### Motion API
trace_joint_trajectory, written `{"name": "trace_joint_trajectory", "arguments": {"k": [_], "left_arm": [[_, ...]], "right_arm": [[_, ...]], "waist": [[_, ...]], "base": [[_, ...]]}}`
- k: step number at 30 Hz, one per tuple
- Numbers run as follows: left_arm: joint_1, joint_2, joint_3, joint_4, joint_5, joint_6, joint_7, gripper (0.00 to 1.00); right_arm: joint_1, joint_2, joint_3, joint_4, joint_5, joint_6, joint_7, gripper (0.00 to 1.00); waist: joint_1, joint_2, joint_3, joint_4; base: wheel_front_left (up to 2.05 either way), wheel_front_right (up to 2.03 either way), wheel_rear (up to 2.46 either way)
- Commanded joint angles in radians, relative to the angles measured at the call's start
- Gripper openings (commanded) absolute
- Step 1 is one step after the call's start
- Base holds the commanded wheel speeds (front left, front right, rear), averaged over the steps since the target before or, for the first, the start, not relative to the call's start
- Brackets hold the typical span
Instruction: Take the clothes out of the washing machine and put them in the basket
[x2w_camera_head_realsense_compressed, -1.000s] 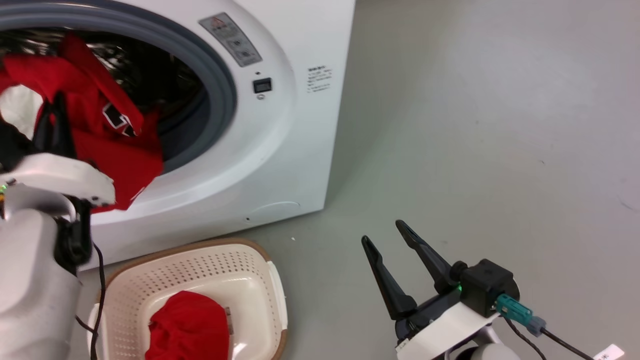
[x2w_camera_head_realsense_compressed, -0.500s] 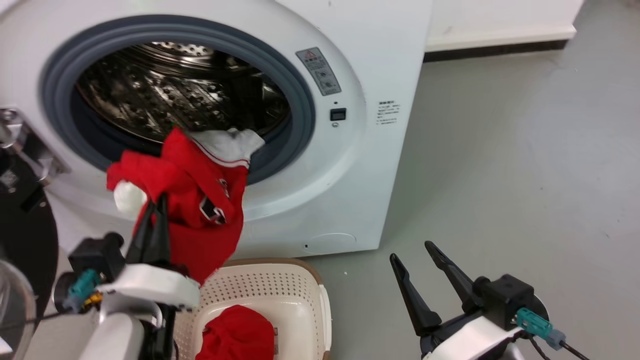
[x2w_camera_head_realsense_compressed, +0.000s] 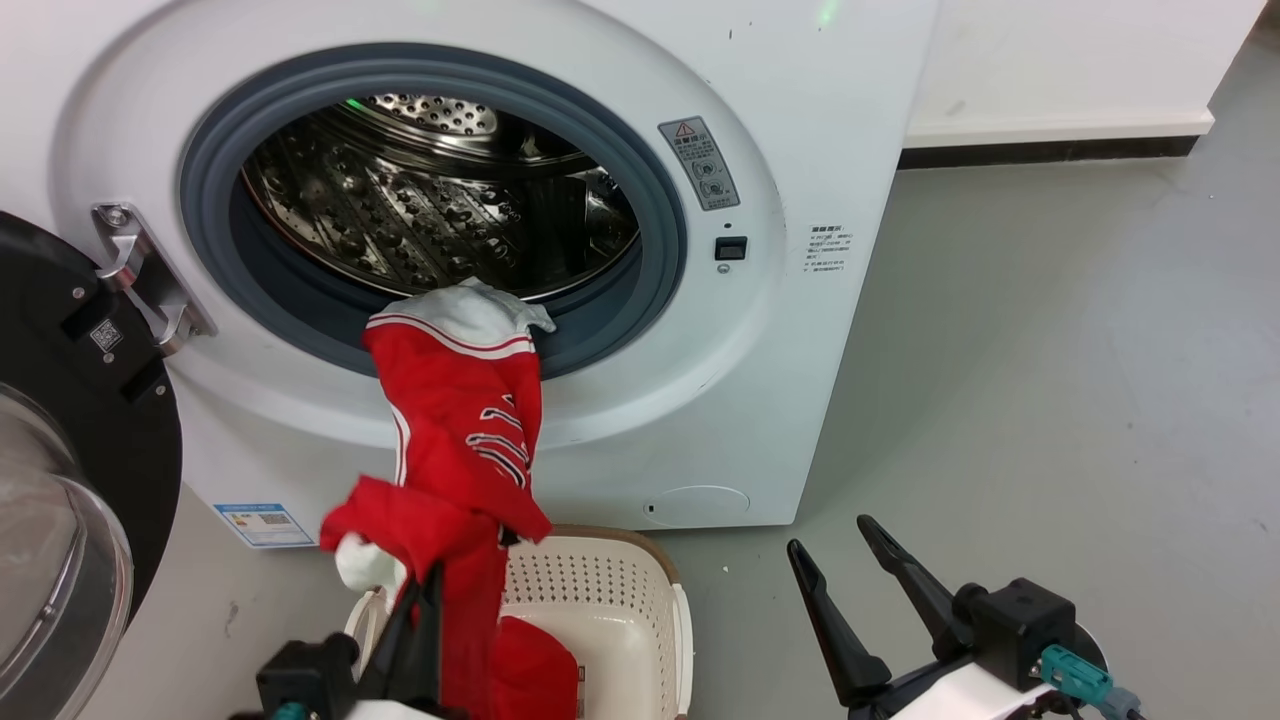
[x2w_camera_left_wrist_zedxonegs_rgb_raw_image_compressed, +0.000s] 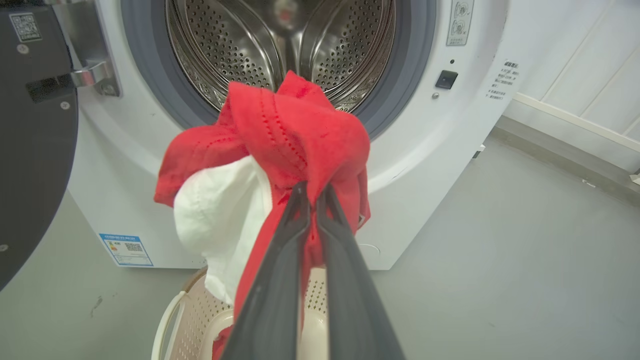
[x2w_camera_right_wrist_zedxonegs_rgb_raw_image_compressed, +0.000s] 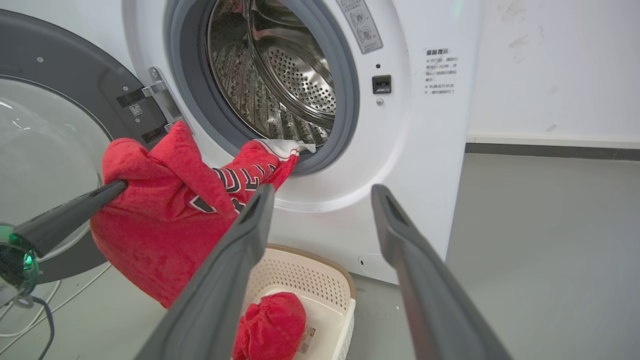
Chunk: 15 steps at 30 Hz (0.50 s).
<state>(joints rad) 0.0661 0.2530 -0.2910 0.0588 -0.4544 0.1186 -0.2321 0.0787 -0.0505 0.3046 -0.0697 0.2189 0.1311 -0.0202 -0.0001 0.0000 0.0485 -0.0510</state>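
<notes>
- Left gripper (x2w_camera_left_wrist_zedxonegs_rgb_raw_image_compressed: 310, 192): fingers pressed together, pinching a fold of the jersey (x2w_camera_head_realsense_compressed: 460, 420). Red cloth bunches over and around the fingertips. In the left wrist view a white patch of lining hangs just left of them.
- Jersey: red, with white stripes and trim. From the pinch it runs up and forward, away from the left gripper, to the washer (x2w_camera_head_realsense_compressed: 820, 150) opening. Its white end lies over the lower lip of the door ring (x2w_camera_head_realsense_compressed: 665, 230), at the edge of the drum (x2w_camera_head_realsense_compressed: 430, 200). The rest hangs loose below the pinch.
- Basket (x2w_camera_head_realsense_compressed: 640, 548): below the left gripper, on the floor (x2w_camera_head_realsense_compressed: 1050, 400), close against the washer front. The jersey's hanging tail drops toward it. Cannot tell whether the tail touches the basket.
- Red garment (x2w_camera_right_wrist_zedxonegs_rgb_raw_image_compressed: 272, 320): plain and bundled, lying on the basket bottom, below and slightly right of the left gripper. A label sticker (x2w_camera_right_wrist_zedxonegs_rgb_raw_image_compressed: 306, 334) shows just beside it.
- Right gripper (x2w_camera_head_realsense_compressed: 830, 533): fingers spread wide, nothing between them. It sits to the right of the basket over bare floor, well apart from the jersey. Fingertips point toward the washer's lower front.
- Door (x2w_camera_head_realsense_compressed: 90, 400): swung open, to the left of the left gripper, with a black frame around glass. Its hinge (x2w_camera_head_realsense_compressed: 150, 275) is up and to the left of the pinch.
- Drum: perforated steel, beyond the left gripper's fingertips and above them in the left wrist view.
</notes>
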Motion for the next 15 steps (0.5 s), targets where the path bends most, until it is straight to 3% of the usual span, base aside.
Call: {"name": "trace_joint_trajectory", "arguments": {"k": [1,10,15], "left_arm": [[0.022,-0.003,-0.011,-0.002,-0.006,0.0,0.007,0.0],[0.045,-0.037,-0.058,0.125,-0.035,-0.038,0.015,0.0],[-0.046,-0.047,-0.023,0.269,-0.061,-0.069,-0.011,0.0]], "right_arm": [[0.012,0.001,-0.002,-0.008,0.003,-0.001,0.004,1.0],[-0.028,0.001,0.019,-0.024,0.003,-0.001,0.01,1.0],[-0.087,0.001,0.022,-0.033,0.003,-0.001,-0.008,1.0]], "waist": [[0.0001,0.0,0.004,0.001],[0.0001,0.0,0.087,-0.034],[0.0001,0.0,0.219,-0.074]], "base": [[0.0,0.0,0.0],[0.0,0.0,0.0],[0.0,0.0,0.0]]}}
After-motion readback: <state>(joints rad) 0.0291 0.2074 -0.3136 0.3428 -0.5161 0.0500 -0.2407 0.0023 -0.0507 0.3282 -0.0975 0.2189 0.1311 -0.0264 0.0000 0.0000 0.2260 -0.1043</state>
